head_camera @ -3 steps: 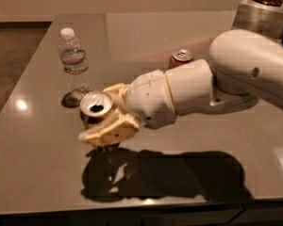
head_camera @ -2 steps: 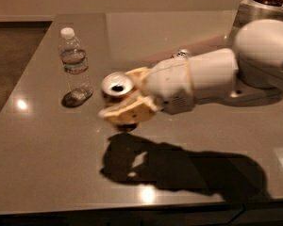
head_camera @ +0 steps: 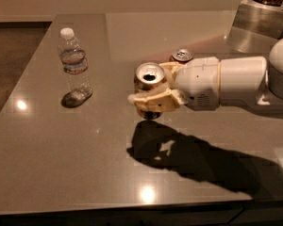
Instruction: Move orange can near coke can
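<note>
My gripper (head_camera: 153,89) is over the middle of the table, its cream fingers (head_camera: 151,101) shut on the orange can (head_camera: 148,77). I see mainly that can's silver open top and a strip of dull golden-brown side; it is held upright above the table, with its shadow below. The coke can (head_camera: 182,56) stands just behind and to the right of it, mostly hidden by my white arm (head_camera: 226,81); only its silver top and a red-orange edge show.
A clear plastic water bottle (head_camera: 74,65) stands at the left of the grey table (head_camera: 61,154). A metal box holding a jar of brown pieces (head_camera: 262,11) sits at the far right corner. The table's front edge runs along the bottom.
My gripper has carried the orange can to the right and away from the water bottle, toward the coke can. The bottle and coke can have not moved.
</note>
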Controlling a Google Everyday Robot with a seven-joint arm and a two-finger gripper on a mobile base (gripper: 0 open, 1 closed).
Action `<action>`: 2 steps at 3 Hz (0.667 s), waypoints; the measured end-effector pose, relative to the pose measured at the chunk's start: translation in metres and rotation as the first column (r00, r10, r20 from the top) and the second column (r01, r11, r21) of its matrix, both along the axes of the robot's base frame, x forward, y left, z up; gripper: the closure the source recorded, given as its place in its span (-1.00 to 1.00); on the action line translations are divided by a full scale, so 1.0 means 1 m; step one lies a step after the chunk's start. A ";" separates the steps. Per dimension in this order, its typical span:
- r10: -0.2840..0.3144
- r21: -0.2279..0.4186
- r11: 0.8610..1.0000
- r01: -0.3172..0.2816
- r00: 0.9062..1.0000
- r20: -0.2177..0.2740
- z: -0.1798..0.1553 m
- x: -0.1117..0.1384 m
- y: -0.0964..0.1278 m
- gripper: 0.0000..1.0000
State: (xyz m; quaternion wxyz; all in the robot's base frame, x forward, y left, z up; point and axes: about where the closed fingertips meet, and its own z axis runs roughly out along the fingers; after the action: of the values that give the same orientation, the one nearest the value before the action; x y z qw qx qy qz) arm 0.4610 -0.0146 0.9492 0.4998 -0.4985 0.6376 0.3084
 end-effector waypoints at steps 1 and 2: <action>-0.113 0.032 0.993 0.112 0.993 0.033 -0.005 0.016 -0.023 1.00; -0.244 0.048 0.969 0.241 0.967 0.073 -0.012 0.036 -0.044 1.00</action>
State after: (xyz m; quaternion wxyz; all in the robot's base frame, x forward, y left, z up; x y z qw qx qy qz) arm 0.4966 -0.0582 0.9376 0.5680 -0.4188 0.6677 0.2371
